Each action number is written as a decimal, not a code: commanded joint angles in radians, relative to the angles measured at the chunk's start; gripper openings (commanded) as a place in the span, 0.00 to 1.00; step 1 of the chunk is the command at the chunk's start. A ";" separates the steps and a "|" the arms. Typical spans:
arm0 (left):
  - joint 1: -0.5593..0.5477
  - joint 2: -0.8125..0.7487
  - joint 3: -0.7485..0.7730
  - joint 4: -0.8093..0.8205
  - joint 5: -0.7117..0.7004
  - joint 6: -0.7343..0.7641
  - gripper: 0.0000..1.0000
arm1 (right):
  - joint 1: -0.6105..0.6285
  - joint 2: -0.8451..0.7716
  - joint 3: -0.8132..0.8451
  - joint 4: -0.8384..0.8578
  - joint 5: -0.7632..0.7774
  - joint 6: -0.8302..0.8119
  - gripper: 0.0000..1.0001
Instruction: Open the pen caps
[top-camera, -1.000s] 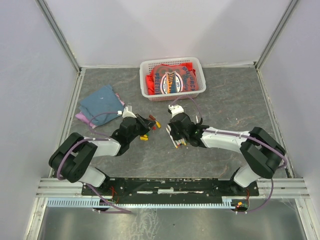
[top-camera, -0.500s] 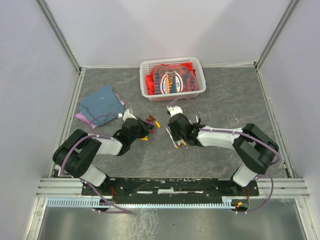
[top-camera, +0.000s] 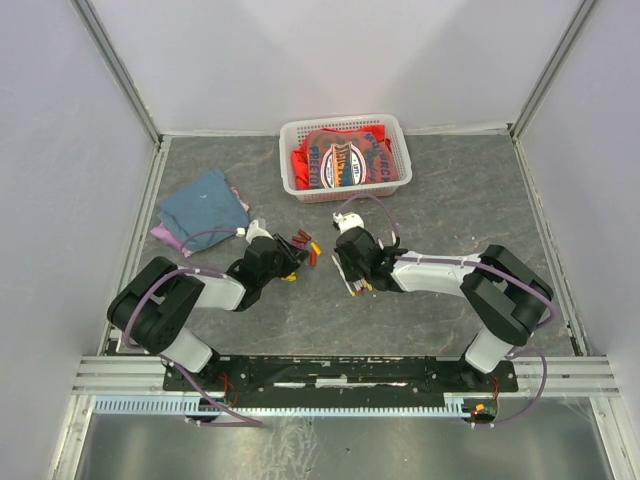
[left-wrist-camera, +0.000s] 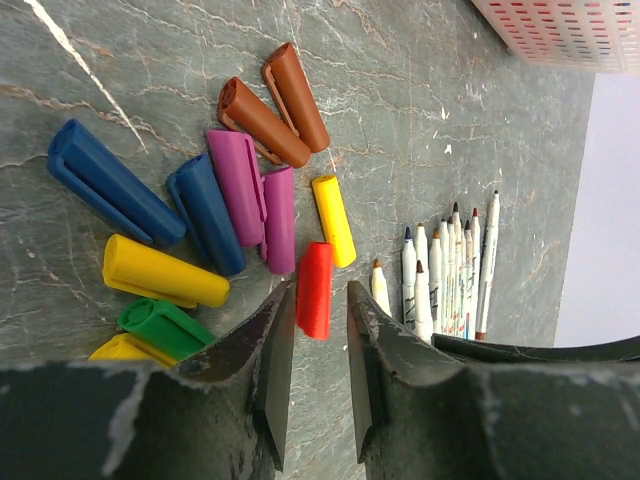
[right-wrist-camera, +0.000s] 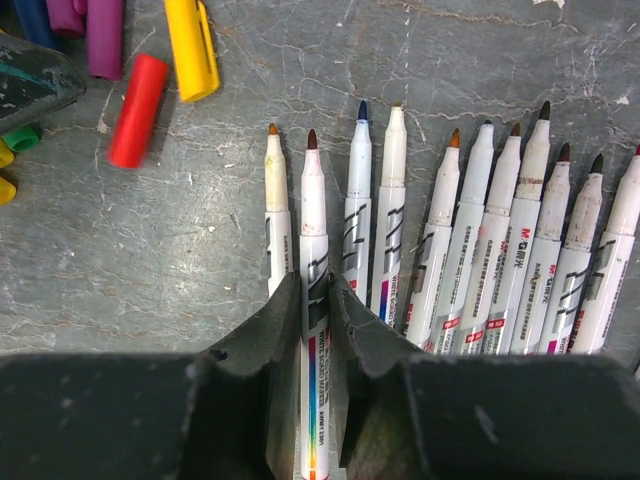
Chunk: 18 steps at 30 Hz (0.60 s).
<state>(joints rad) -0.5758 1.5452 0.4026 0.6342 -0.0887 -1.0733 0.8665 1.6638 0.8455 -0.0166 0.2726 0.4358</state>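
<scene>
Grey marbled stone forms the table. In the top external view both arms reach toward its middle. The left gripper sits low just beside a small scatter of pen caps. The right gripper points down over the pens, which lie just right of the caps. A white basket holding red cloth stands at the far side, and a folded blue cloth lies at the far left. From the left wrist, blue, purple, brown, yellow and green caps lie loose on the stone. A red cap rests there with its near end between the fingers. These stand slightly parted, bare stone showing beside the cap, so nothing is squeezed. From the right wrist, the uncapped pens lie side by side with their tips pointing far. The fingers flank the barrel of a brown-tipped pen, second from the left in the row. They sit so close that one cannot tell whether they clamp it or merely straddle it. The red cap lies far left of the row, apart from the pens.
</scene>
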 joint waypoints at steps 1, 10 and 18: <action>-0.004 -0.010 0.007 0.026 -0.027 -0.003 0.34 | 0.000 -0.002 0.042 0.018 0.021 -0.009 0.23; -0.004 -0.044 0.000 0.014 -0.034 -0.002 0.35 | 0.002 -0.008 0.040 0.017 0.020 -0.006 0.28; -0.006 -0.134 0.008 -0.019 -0.046 0.052 0.41 | 0.014 -0.073 0.046 -0.015 0.044 -0.022 0.30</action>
<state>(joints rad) -0.5758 1.4849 0.4026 0.6209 -0.1036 -1.0725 0.8688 1.6592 0.8482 -0.0227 0.2752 0.4355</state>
